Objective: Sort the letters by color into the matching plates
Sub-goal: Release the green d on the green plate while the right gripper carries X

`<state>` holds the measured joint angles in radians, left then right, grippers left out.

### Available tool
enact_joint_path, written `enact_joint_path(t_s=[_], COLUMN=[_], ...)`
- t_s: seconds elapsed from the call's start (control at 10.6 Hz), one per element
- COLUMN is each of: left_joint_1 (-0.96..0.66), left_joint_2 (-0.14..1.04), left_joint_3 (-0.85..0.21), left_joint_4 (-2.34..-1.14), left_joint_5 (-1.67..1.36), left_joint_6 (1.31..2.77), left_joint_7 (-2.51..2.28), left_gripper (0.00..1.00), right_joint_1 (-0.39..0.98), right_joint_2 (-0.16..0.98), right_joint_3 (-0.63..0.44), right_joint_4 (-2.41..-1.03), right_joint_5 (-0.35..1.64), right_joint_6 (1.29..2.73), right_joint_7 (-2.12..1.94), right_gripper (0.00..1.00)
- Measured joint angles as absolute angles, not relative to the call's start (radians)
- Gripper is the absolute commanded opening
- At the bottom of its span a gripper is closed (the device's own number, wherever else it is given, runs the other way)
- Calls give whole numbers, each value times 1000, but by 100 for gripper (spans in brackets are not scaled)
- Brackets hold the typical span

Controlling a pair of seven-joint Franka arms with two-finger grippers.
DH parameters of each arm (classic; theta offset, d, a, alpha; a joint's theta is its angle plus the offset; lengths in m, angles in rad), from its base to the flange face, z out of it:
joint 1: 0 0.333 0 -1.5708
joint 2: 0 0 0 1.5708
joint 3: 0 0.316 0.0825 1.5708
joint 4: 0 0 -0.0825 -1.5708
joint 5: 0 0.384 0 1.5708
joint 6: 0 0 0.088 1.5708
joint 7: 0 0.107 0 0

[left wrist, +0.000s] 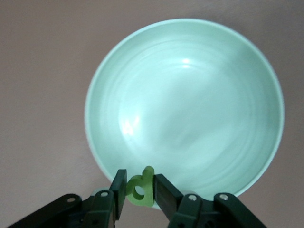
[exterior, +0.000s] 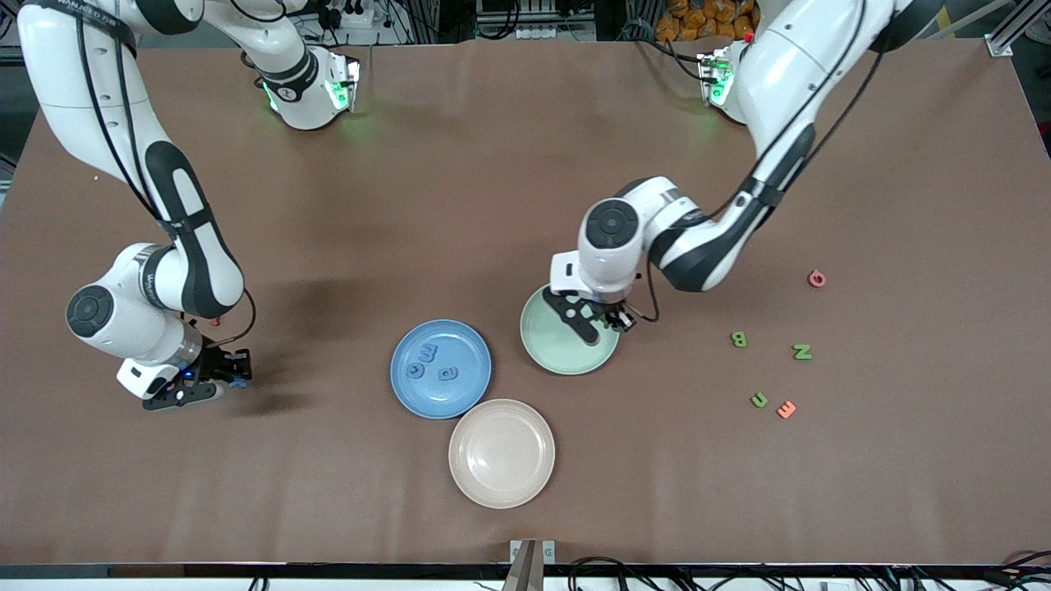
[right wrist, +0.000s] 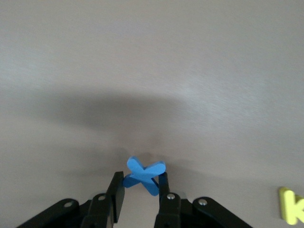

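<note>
Because the sorting runs by colour, the front view shows the blue plate (exterior: 441, 368) already carrying three blue letters (exterior: 430, 361), while the pale green plate (exterior: 569, 340), a short gap from it toward the left arm's end, holds none. The left gripper (exterior: 606, 318) hangs over the green plate's rim, placed there, I judge, to drop its load inside. Three green letters, a B (exterior: 739, 338), an N (exterior: 802, 351) and a small u-like one (exterior: 759, 400), lie unsorted toward the left arm's end of the table, with an orange E (exterior: 787, 409) and a red letter (exterior: 817, 278) near them. The cream plate (exterior: 502, 453) sits nearest the camera. The right gripper (exterior: 231, 376) is low at the right arm's end of the table.

In the left wrist view, the fingers are pinching a green letter with a round hole (left wrist: 141, 190) above the plate's edge.

In the right wrist view, the right gripper is clamped on a blue X (right wrist: 144, 175) just above bare tabletop, gripped across its arms, likely for a carry. A yellow letter (right wrist: 292, 205) lies nearby.
</note>
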<state>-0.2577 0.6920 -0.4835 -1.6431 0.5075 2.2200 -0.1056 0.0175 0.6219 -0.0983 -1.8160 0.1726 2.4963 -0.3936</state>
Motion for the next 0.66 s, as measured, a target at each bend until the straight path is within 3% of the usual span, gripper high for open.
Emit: enact_joint_path(t_s=[0.09,0.19,0.28,0.38,0.66], left_joint_1=[-312,-341,-348,-346,-341], left_joint_2=[704,717,724,728,731], left_joint_3=[-451,-434,-429,-426,-416], left_joint_4=[-1625,-1607,-1596,-1590,-1579], left_joint_5=[507,507,507,507,503], left_joint_6=[2219,2218,2216,2215,2214], left_joint_7=[-127,-139,-140,-140,-149], left_gripper=[0,12,60,100,100], right_joint_1=[41,74,111,152,273], right_joint_2=[612,605,603,603,605], right_joint_3=[-94,-90,-88,-86,-70], right_joint_4=[-1809,-1802,-1793,-1783,-1752], right_joint_5=[173,173,176,187,283], right_joint_6=[2480,2470,2467,2466,2465], right_joint_7=[-362,-316,-268,-227,-185], right_gripper=[20,20,20,20,20])
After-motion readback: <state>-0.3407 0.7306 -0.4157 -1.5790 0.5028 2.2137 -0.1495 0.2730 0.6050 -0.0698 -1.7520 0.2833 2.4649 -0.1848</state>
